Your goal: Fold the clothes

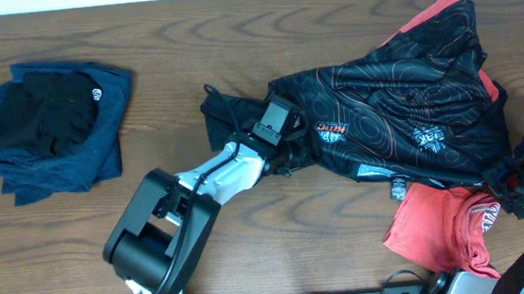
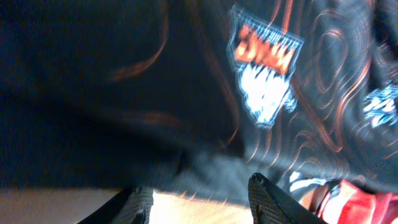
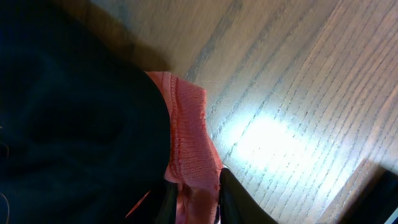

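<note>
Wood-grain table point(image 1: 299, 244) with clothes, some spread and some piled.
Nearest, at right, the right gripper point(image 3: 196, 202) pinches the hem of the red garment point(image 1: 441, 231). The left gripper point(image 2: 199, 200) stands with jaws spread at the edge of the crumpled black sports shirt point(image 1: 400, 97), gripping nothing. Far left, a black garment point(image 1: 36, 114) lies atop folded navy garments point(image 1: 73, 159).

The table point(image 1: 167, 41) showed bare wood between the navy-and-black pile point(image 1: 55, 122) and the black shirt point(image 1: 400, 97) — a gripper could pass there. On the right, the shirt and the red garment point(image 1: 435, 227) under it covered the surface — and the left arm point(image 1: 217, 175) crossed the front middle.
</note>
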You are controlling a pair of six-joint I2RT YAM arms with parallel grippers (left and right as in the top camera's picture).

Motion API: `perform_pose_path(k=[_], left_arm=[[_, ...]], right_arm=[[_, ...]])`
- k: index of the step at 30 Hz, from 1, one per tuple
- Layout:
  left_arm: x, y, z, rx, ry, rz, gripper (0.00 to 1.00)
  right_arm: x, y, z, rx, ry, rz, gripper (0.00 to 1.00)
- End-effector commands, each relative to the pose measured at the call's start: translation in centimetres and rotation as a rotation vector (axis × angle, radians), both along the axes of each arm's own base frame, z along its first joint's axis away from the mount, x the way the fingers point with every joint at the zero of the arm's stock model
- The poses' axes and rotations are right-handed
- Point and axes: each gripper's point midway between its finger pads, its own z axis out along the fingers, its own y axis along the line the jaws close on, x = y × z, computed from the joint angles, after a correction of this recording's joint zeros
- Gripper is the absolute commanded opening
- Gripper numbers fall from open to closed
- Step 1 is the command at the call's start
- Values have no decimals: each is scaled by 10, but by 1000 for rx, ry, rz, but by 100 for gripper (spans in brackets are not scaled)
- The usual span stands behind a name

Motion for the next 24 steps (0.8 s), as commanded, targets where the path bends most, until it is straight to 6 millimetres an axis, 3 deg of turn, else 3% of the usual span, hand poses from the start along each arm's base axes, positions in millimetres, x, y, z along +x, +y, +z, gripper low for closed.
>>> perform_pose_path(k=[1, 4, 5, 7, 9, 16, 20, 24], left_arm=[[8, 7, -33, 58, -2, 41, 54], [16, 0, -34, 30, -39, 42, 54], [18, -1, -33, 24, -47, 43, 49], [22, -2, -31, 12, -63, 46, 24], [27, 1, -30, 14, -75, 59, 6], [47, 30, -21, -6, -60, 108, 6], [65, 62, 10, -64, -59, 150, 6], [88, 118, 50, -59, -137, 227, 6]], right_arm=[[3, -1, 2, -11, 1, 21, 22], [2, -1, 2, -10, 2, 21, 22], [2, -1, 2, -10, 2, 22, 22], [2, -1, 2, -10, 1, 21, 22], [3, -1, 2, -11, 1, 21, 22], [2, -1, 2, -12, 1, 22, 22], [2, -3, 3, -22, 4, 23, 22], [4, -4, 2, -27, -1, 23, 22]])
